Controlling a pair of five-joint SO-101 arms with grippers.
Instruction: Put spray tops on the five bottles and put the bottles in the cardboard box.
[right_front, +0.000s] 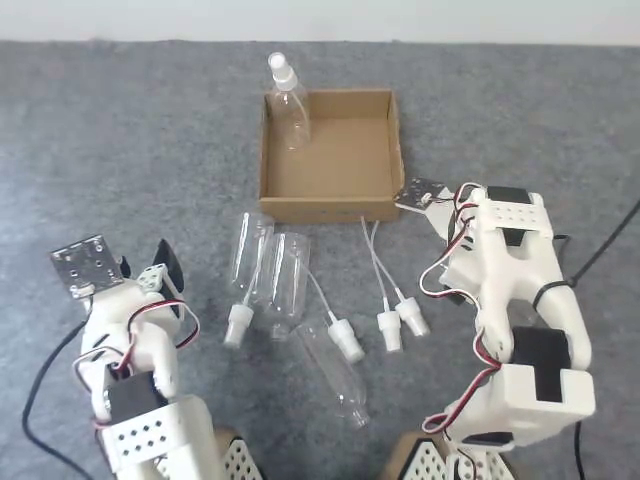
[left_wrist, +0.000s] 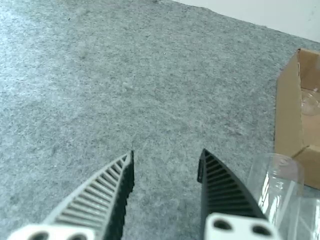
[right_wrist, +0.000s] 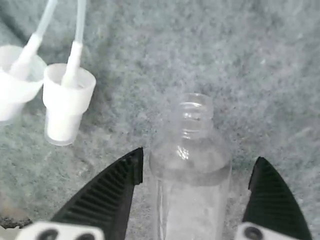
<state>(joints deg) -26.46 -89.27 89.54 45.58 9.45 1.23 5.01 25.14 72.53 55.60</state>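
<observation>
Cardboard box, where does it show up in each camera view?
High view: cardboard box at upper centre, open top up.
Left wrist view: the box's corner beyond the open left hand, behind a lying bottle.
Right wrist view: not in it.
Shared landmark: that bottle by the box's front.

The left arm (right_front: 140, 335), at 7 o'clock, and right arm (right_front: 510, 265), at 4 o'clock, are white printed shells with black servos and red-black-white wiring. The left gripper (left_wrist: 167, 151) has ridged fingers (left_wrist: 102, 192), one grey, one black.

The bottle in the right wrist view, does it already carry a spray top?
No, the bottle has a bare threaded neck, and a loose spray top lies beside it.
</observation>
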